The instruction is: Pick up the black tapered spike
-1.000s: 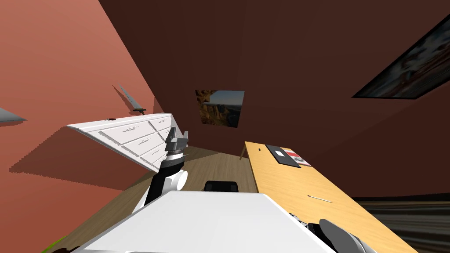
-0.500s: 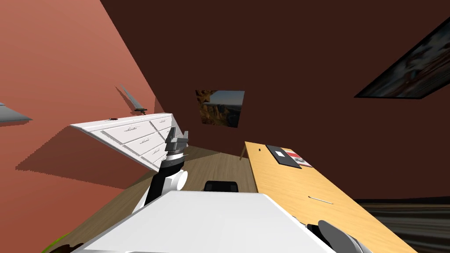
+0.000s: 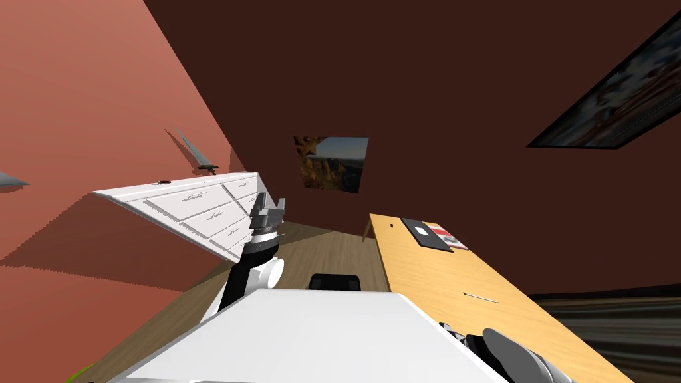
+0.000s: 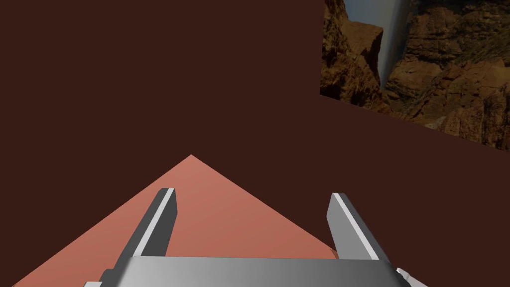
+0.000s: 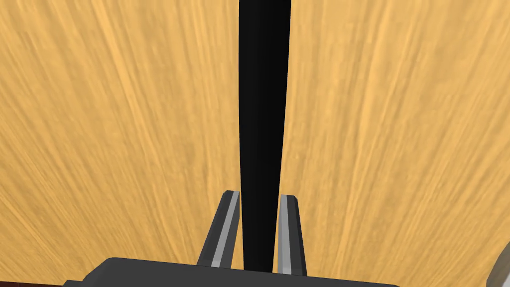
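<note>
Only our head has shifted a little; our right gripper [image 5: 260, 195] is clamped on the spike [image 5: 263, 99], so lifting it off the table [image 5: 124, 124] remains.

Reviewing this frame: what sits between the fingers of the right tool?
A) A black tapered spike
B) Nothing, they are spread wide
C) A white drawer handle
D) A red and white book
A: in the right wrist view, the right tool has both fingers pressed against the sides of the black spike, with a light wooden surface behind it.
</note>
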Motion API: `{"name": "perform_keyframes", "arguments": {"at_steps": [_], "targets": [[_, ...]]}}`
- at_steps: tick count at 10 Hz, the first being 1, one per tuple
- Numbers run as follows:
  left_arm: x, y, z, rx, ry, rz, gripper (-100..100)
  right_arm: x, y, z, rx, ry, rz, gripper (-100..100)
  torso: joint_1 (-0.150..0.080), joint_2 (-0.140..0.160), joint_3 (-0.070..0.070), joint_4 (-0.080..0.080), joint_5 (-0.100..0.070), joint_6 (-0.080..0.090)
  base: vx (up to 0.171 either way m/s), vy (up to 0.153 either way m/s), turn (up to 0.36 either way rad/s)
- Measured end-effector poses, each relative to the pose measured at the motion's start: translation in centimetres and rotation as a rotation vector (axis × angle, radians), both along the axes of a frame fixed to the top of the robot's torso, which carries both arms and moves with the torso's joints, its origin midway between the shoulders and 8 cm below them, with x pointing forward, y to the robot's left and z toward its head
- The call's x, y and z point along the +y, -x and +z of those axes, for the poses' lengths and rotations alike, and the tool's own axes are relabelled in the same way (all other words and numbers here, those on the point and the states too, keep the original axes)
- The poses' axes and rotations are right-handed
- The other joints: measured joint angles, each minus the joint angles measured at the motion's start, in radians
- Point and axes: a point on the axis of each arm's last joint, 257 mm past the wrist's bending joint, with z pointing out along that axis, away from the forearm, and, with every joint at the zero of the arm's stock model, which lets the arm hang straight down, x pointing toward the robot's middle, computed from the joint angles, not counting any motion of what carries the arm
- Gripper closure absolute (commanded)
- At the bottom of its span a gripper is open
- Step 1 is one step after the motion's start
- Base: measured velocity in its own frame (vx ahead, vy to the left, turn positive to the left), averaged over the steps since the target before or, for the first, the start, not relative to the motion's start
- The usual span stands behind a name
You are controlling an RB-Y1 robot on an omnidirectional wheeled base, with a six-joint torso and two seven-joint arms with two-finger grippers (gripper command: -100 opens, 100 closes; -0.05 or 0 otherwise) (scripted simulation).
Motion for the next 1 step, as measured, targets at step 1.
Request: {"name": "perform_keyframes", "arguments": {"at_steps": [1], "targets": [[0.0,0.0,0.0,0.0,0.0,0.0,0,-0.07,-0.03,0.09,0.001,0.0,0.0,0,-0.001,0.0,0.0,0.0,-0.001,0.0,0.0,0.0,0.0]]}}
